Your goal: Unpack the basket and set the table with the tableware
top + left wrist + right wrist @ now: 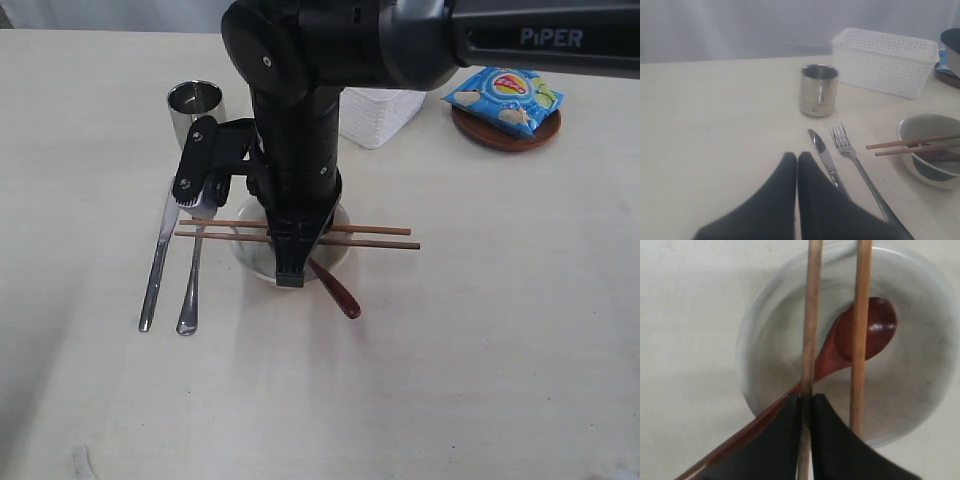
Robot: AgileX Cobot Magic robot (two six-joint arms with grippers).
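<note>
The right gripper [806,402] is clamped on one chopstick [812,315], laid with the second chopstick [860,350] across the bowl [927,360] rim. The left gripper [797,159], pressed together and empty, hovers well away from the knife [821,149]. Bare worktop [500,380] spreads on the right arm's side of the bowl.

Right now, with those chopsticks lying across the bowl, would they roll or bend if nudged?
The chopsticks look thin and round, lying across the bowl rim, so a nudge would probably roll the loose one off. They look like straight wood, so likely stiff and light. The fingers pinch one, which should hold steady.
</note>
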